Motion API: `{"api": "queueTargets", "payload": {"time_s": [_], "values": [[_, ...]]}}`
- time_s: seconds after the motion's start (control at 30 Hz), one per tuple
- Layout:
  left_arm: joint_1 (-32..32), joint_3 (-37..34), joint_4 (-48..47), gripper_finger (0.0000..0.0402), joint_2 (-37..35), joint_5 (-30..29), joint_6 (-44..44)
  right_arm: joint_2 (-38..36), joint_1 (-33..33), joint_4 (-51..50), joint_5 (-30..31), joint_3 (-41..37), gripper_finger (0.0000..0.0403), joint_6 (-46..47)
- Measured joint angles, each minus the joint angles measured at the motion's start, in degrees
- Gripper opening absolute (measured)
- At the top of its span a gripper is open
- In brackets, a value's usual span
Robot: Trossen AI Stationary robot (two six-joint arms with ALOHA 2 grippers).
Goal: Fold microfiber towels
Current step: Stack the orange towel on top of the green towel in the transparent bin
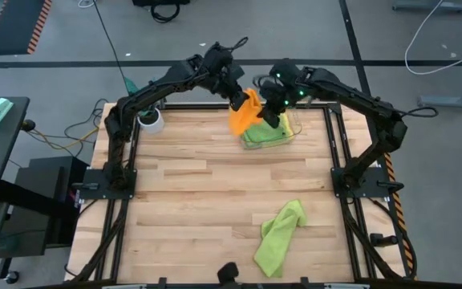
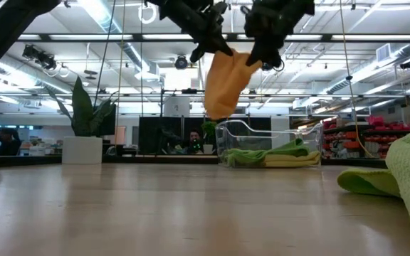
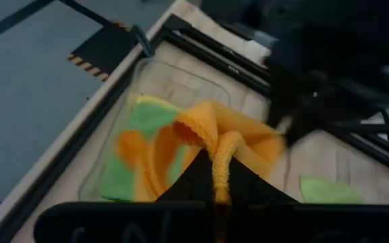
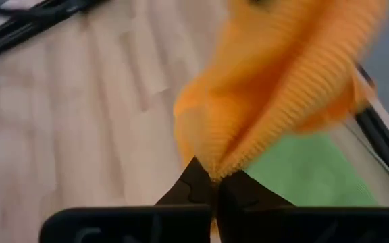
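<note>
Partly hidden behind both arms: orange towel [image 1: 244,112], bunched and hanging, clamped between left hand [image 1: 237,99] and right hand [image 1: 272,117], above clear bin [image 1: 289,132].

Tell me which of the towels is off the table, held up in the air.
The orange towel, pinched by both the left gripper and the right gripper above the clear bin. The other towels lie in the bin or on the table.

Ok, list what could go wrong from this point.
1. Both grippers, left and right, pinch the orange towel in mid-air by small bunched bits; a corner could slip out.
2. It hangs above the clear bin holding green and yellow towels; lowering it may snag the rim.
3. The grippers sit close together and could collide.
</note>
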Motion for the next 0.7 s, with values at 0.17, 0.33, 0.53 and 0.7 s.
{"api": "queueTargets", "payload": {"time_s": [0.17,0.33,0.53,0.7], "values": [[2.7,-0.6,2.5,0.0008,0.0,1.2,0.0,4.3,-3.6,1.0,-0.8,0.0,0.0002,4.1],[3.3,-0.7,2.0,0.0008,0.2,1.5,0.8,6.2,-1.1,-0.4,-1.5,2.4,0.0001,3.4],[2.9,-0.6,-0.3,0.0008,0.2,1.4,3.1,6.1,1.0,-1.3,7.1,10.3,0.0,2.3],[2.0,-0.6,-0.1,0.0008,0.1,2.0,3.2,6.1,-0.9,-5.5,8.8,12.5,0.0,2.1]]}}
